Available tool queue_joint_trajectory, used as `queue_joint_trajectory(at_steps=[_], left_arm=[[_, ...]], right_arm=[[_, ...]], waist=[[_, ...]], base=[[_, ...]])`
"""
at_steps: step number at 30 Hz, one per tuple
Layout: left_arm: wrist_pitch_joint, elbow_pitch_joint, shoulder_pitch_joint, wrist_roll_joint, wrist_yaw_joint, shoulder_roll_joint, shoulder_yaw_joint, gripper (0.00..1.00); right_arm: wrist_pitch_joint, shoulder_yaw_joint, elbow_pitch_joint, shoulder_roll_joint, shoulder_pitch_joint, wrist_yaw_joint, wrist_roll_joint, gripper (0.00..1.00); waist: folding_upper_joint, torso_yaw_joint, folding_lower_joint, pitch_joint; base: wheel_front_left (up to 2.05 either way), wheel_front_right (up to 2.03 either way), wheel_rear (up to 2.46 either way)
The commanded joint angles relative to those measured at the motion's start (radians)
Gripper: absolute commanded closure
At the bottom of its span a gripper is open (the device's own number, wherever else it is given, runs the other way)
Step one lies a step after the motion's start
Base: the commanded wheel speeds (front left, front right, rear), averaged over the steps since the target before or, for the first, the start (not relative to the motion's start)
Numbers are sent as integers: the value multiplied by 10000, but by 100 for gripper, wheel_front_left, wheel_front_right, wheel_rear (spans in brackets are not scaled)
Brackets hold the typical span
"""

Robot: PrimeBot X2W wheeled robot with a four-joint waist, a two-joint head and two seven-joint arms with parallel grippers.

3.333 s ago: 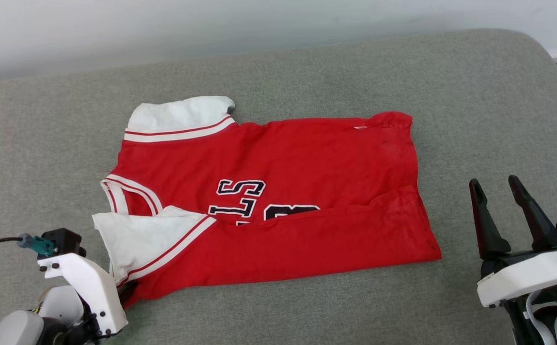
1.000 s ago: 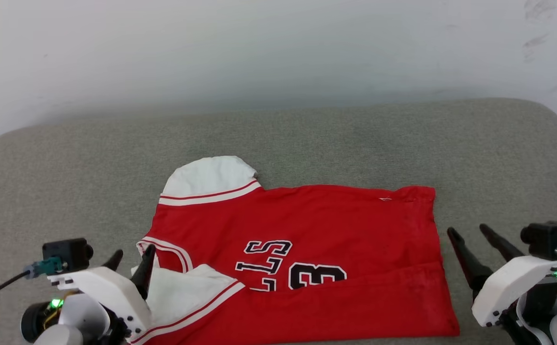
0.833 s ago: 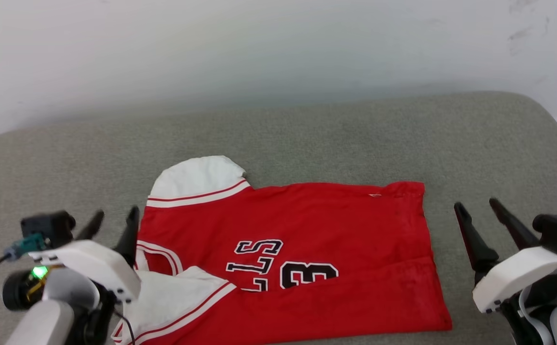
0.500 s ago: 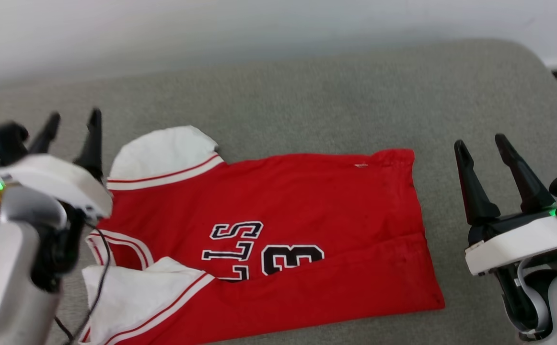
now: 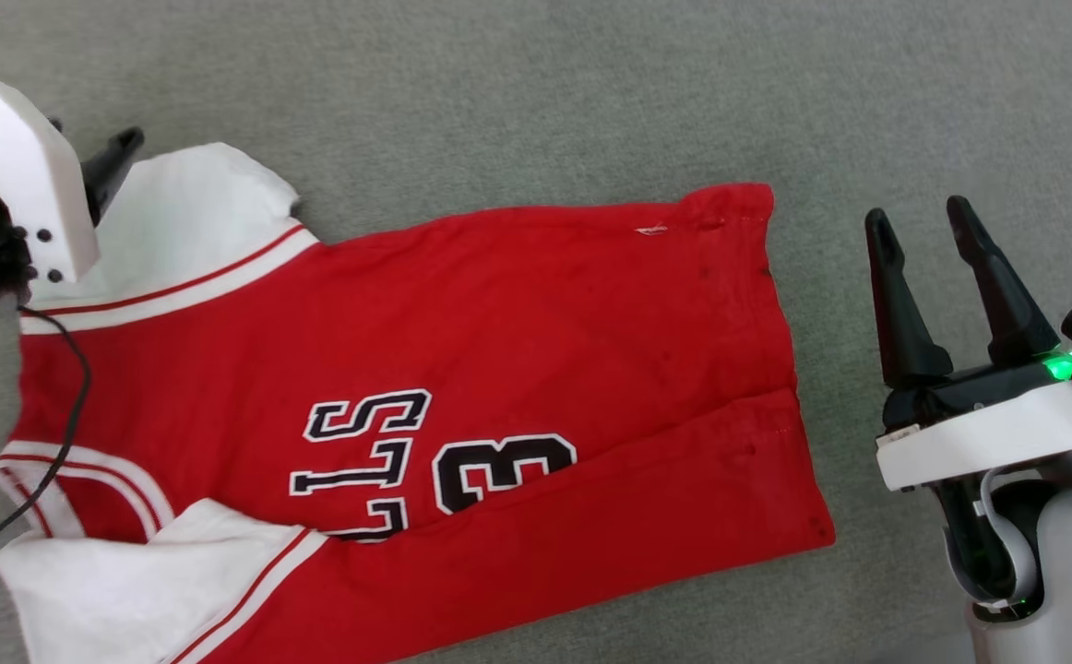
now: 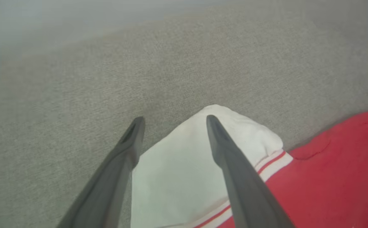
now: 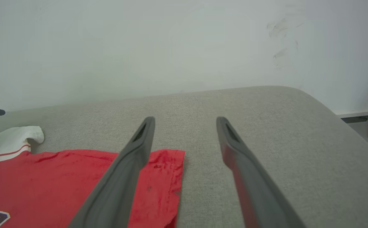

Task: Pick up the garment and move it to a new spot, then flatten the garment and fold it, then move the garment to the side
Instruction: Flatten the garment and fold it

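**Fold of the far side, approach.** The garment (image 5: 499,350) is laid sideways on the grey cushion (image 5: 536,83), with the neck toward the robot's left and the hem (image 5: 790,369) toward its right. The near long edge (image 5: 591,526) is already turned up over the lower part of the chest lettering. The left gripper (image 6: 174,119) is held over the far white sleeve (image 6: 177,171) with its fingers spread and nothing pinched. The right gripper (image 5: 916,214) is held beside the hem and apart from it, fingers likewise spread and empty. The step in hand is judged to be the second lengthwise fold. For the next move, the sleeve and the far hem corner (image 5: 757,198) would each need to be pinched by the nearer gripper, then drawn evenly toward the near edge so that no skew is introduced
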Motion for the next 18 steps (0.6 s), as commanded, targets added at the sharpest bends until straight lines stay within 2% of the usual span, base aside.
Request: queue_joint_trajectory(at_steps=[1,7,9,10,11,12,14,18], left_arm=[[309,110,-95,-103,-24,88,-79,0],[2033,777,-302,-154,221,472,-506,0],[2756,1285,37,-192,502,413,-793,0],[3001,1425,154,-254,589,350,-892,8],[3146,1521,283,-383,654,232,-915,59],[3262,1594,388,-465,689,102,-943,100],[3239,1631,520,-561,698,-59,-999,100],[2516,1661,407,-509,580,-300,-878,100]], right_arm=[[-86,32,52,66,-126,-3,59,0],[-339,244,328,179,-280,-3,178,0],[-441,321,413,170,-335,-3,215,0],[-462,322,421,155,-346,-3,232,0],[-491,314,428,140,-358,-3,242,0],[-503,304,447,121,-359,-3,251,0],[-460,234,458,62,-333,-3,261,0],[-137,137,541,-76,-292,-2,416,0]], waist=[[0,-294,-3,315],[0,-624,-3,708],[0,-742,-3,791],[0,-768,-3,795],[0,-787,-3,788],[0,-790,-3,759],[0,-758,-3,669],[0,-550,-3,318]], base=[[0,0,0],[0,0,0],[0,0,0],[0,0,0],[0,0,0],[0,0,0],[0,0,0],[0,0,0]])
